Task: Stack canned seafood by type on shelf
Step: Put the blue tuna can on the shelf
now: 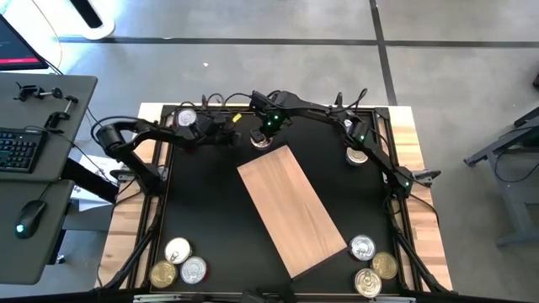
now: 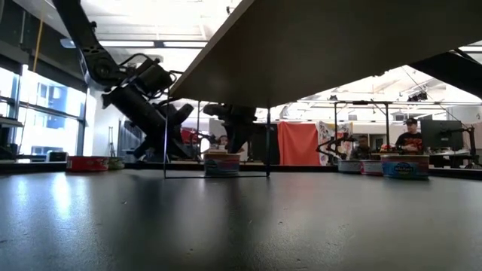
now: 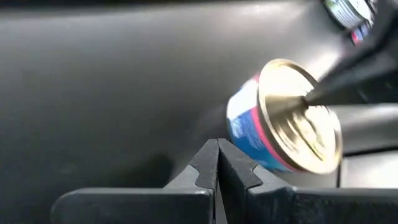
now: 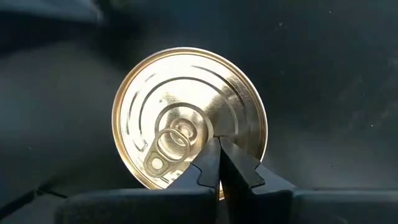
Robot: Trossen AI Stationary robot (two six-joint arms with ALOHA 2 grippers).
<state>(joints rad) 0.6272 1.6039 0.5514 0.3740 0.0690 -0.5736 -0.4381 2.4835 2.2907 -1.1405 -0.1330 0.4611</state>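
A tin of canned seafood (image 1: pixel 260 141) with a gold pull-tab lid and a blue and pink side label (image 3: pixel 249 127) stands on the black table, just beyond the far end of the shelf (image 1: pixel 290 206), a light wooden board. My right gripper (image 4: pixel 219 149) is shut and comes down onto the tin's lid (image 4: pixel 186 118). My left gripper (image 3: pixel 217 152) is also shut. It hovers a short way to the tin's left (image 1: pixel 238 135), points at its side and touches nothing. My right gripper sets its shut fingertips (image 3: pixel 311 98) on the tin's gold lid (image 4: pixel 205 124), right beside the pull tab near the lid's middle. The fingers come steeply from above, slanting in from the far right. The tin stands flat on the table (image 2: pixel 222 163).
One silver-lidded tin (image 1: pixel 186 117) sits at the far left and another (image 1: pixel 357 154) at the right under the right arm. Three tins (image 1: pixel 177 263) cluster at the near left corner and three (image 1: pixel 371 265) at the near right. Cables run along the far edge.
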